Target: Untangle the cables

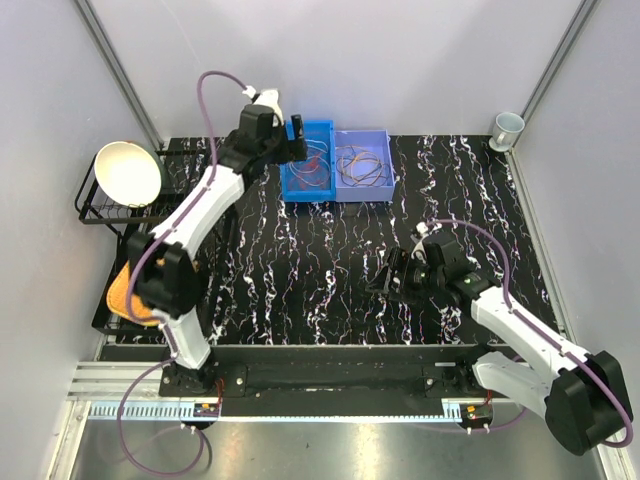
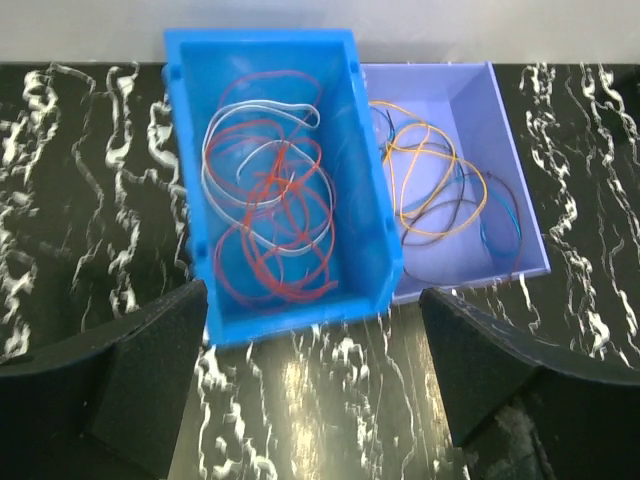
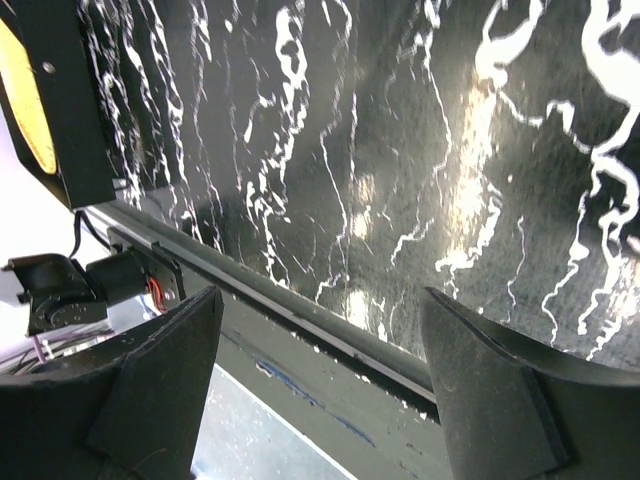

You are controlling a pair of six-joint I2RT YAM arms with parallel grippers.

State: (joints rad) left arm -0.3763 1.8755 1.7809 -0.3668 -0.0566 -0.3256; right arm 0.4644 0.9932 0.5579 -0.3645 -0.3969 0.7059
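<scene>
Nearest the bases, the right end effector (image 1: 398,277) hangs low over the desk (image 1: 330,260) at about 4 o'clock from its centre. Its fingers are spread wide with nothing between them, and no wire lies beneath it.

Across the desk at 12 o'clock, the left end effector (image 1: 296,132) is poised over two bins standing side by side. It too is wide open and empty, its fingers by the left wall of the blue bin (image 2: 365,150).

The cables (image 2: 285,215) all lie in these bins. The blue bin holds red loops crossed through white ones (image 2: 225,140). The lavender bin (image 2: 520,200), touching it at its 3 o'clock side, holds orange loops (image 2: 440,170) overlapping darker and blue strands.

My reading is that the work is early. The colours look roughly split between the bins, but within each bin the loops overlap and thread through one another. No single cable lies free, and neither arm holds one. The red and white bundle looks the denser knot, so separating those loops one at a time appears to be most of what remains.
</scene>
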